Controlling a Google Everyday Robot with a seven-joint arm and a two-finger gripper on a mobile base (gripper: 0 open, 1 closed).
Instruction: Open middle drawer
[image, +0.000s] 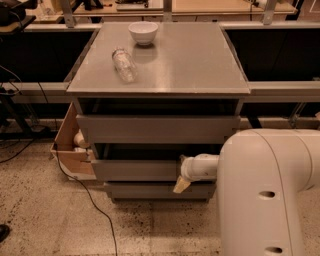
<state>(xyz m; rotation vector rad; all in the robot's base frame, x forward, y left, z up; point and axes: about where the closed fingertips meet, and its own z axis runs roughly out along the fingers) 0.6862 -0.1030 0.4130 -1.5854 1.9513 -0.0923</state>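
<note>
Camera view shows the grey cabinet (210, 60) from above and in front. On its top a white bowl (143, 32) stands near the back edge, and a clear bottle (124, 64) lies on its side just in front of it. The middle drawer (135, 170) is the second front, under the taller top drawer (157, 129), with a dark gap between them. The gripper (181, 184) is at the right part of the middle drawer's front, by its lower edge. I cannot tell if it grasps anything. A cardboard box (67, 145) stands left of the cabinet.
</note>
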